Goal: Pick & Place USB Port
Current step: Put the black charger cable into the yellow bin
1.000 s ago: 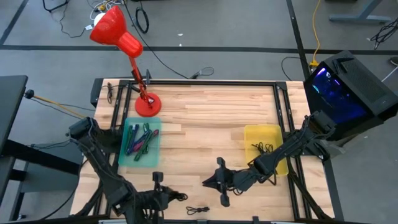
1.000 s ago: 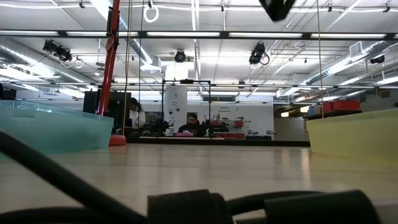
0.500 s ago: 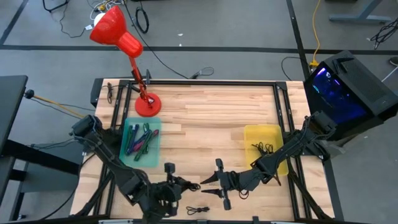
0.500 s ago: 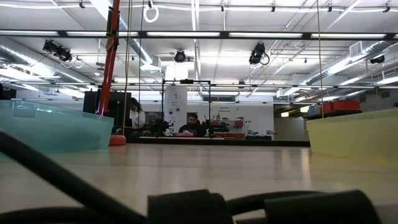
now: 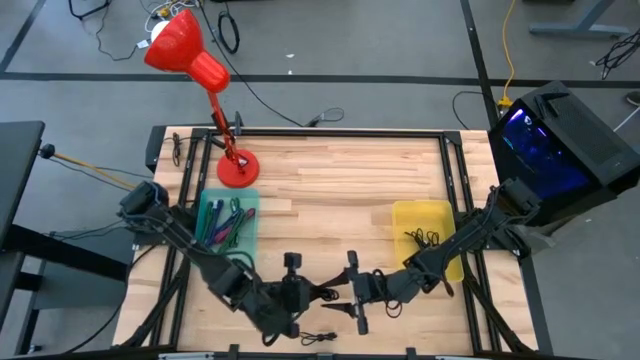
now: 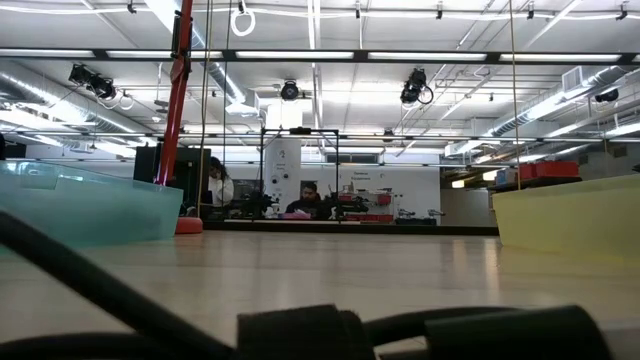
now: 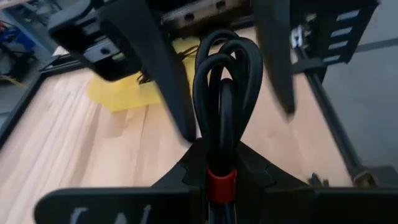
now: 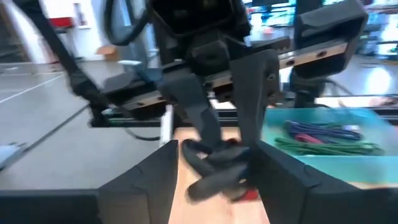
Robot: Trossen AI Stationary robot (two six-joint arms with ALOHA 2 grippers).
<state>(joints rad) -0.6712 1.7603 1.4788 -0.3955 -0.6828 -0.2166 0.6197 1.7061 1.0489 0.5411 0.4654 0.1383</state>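
Near the table's front edge the left gripper [image 5: 318, 294] pinches a coiled black cable [image 7: 225, 106] between the right gripper's [image 5: 337, 296] spread, empty fingers; a mistimed release could drop it.

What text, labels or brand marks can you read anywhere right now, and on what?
None is readable.
White marks on the left gripper housing, left wrist view: blurred, illegible.
Signs in the room behind the table, low view: too small to read.
Coiled black cable, teal tray, yellow bin: no visible text.
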